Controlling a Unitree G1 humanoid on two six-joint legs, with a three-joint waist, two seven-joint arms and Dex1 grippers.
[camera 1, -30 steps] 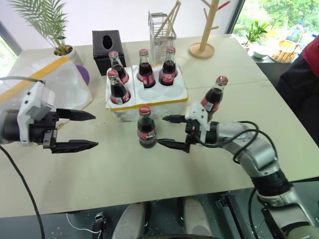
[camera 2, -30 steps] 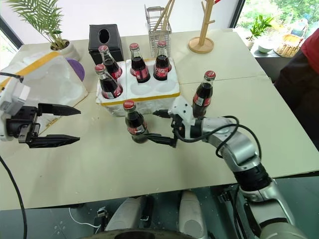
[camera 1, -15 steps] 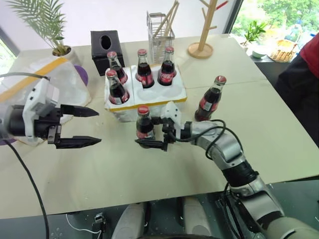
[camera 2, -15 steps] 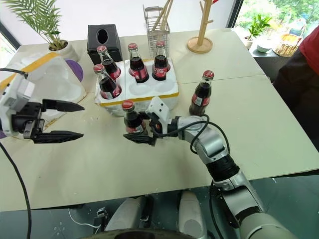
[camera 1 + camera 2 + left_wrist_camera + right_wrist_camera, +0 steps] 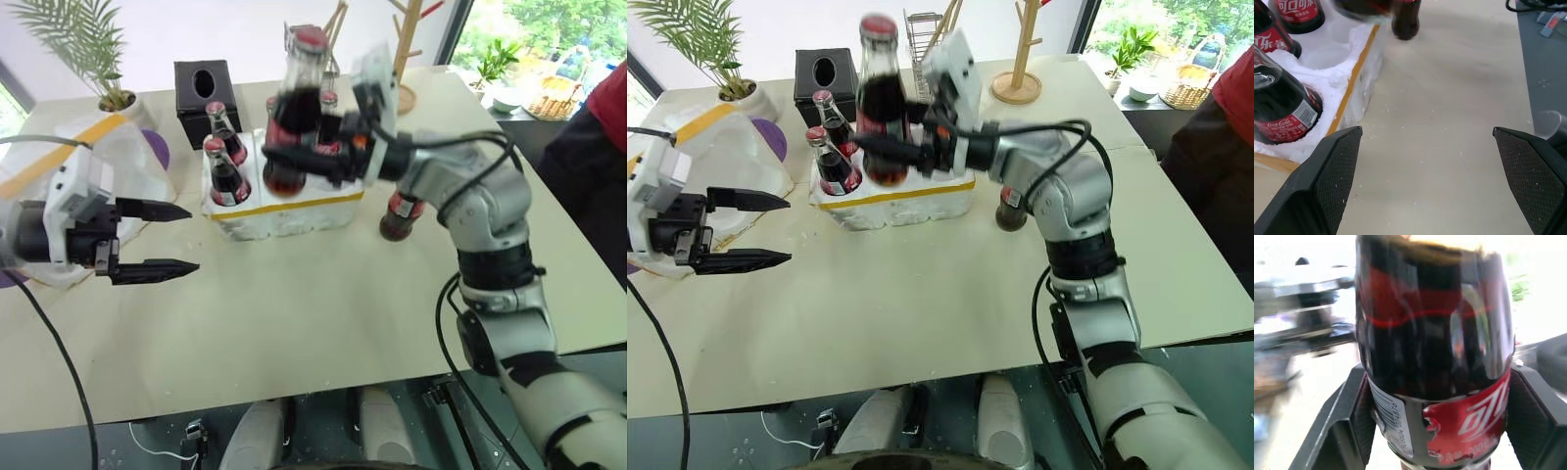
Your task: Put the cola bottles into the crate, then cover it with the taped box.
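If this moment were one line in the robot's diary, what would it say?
right claw: shut on cola bottle, above crate | left claw: open, empty | one bottle on table

Bright daylight from rear windows; motion-blurred raised bottle (image 5: 294,108); soft shadows

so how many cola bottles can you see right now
6 bottles: one lifted in the right end effector, four standing in the crate, one on the table beside the crate. One in the crate is partly hidden behind the lifted one.
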